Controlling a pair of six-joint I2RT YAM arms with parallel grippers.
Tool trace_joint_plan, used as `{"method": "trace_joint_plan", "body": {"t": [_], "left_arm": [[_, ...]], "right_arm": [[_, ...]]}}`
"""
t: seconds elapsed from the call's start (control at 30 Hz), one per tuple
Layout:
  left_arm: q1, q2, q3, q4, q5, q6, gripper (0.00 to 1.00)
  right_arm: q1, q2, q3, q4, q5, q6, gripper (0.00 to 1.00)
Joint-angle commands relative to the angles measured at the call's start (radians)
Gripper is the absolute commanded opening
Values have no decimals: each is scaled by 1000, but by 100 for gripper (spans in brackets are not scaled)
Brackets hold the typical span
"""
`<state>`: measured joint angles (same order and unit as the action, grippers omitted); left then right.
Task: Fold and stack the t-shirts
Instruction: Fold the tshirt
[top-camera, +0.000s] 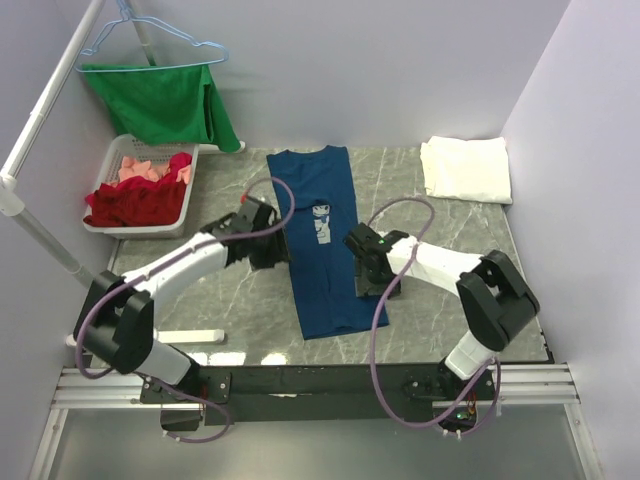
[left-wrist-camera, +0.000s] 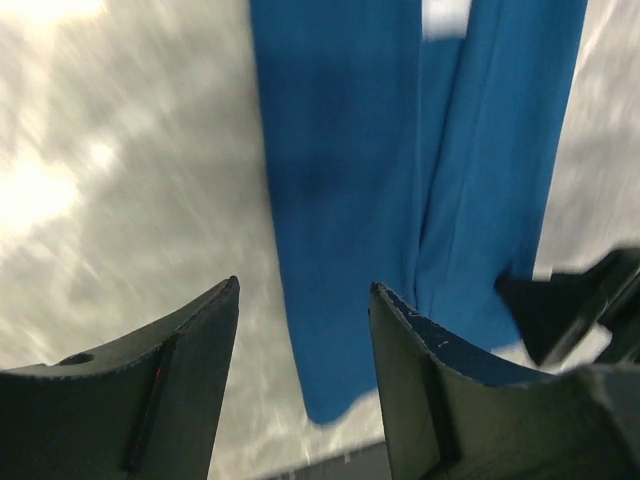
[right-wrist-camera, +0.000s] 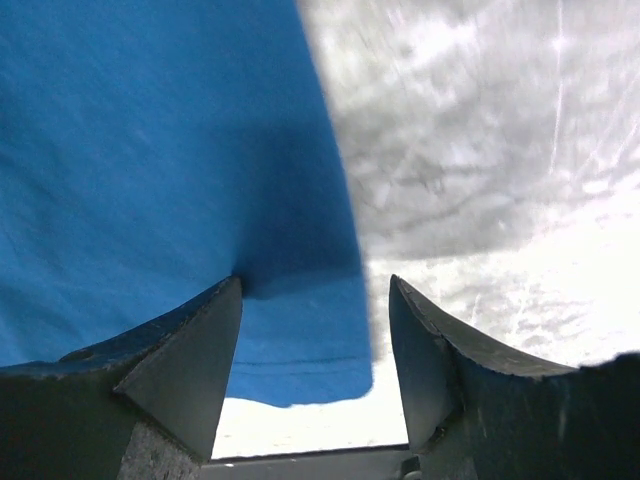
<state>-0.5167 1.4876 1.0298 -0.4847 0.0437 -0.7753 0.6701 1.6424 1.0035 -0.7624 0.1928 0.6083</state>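
Observation:
The navy blue t-shirt (top-camera: 325, 240) lies on the table as a long narrow strip, sides folded in, its white print (top-camera: 321, 222) facing up. My left gripper (top-camera: 272, 250) is open and empty over the shirt's left edge (left-wrist-camera: 330, 200). My right gripper (top-camera: 368, 270) is open and empty over the shirt's right edge (right-wrist-camera: 150, 150), near the bottom hem. The white t-shirt (top-camera: 466, 168) lies folded at the back right of the table.
A white basket (top-camera: 115, 215) with red and pink clothes stands at the back left. A green garment (top-camera: 165, 100) hangs on a hanger above it. A white rail (top-camera: 40, 130) runs along the left side. The table's front edge (top-camera: 300, 350) is near the shirt's hem.

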Motion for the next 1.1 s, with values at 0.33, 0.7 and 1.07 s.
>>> {"method": "trace_joint_plan", "body": {"t": [0.33, 0.7, 1.07], "left_arm": [[-256, 2, -126, 47, 18, -170, 59], [-397, -53, -272, 47, 5, -297, 58], [-450, -105, -367, 159, 41, -372, 62]], "right_arm": [[-47, -141, -229, 210, -148, 1, 65], [-44, -259, -405, 268, -236, 51, 50], [-29, -313, -525, 350, -329, 88, 50]]}}
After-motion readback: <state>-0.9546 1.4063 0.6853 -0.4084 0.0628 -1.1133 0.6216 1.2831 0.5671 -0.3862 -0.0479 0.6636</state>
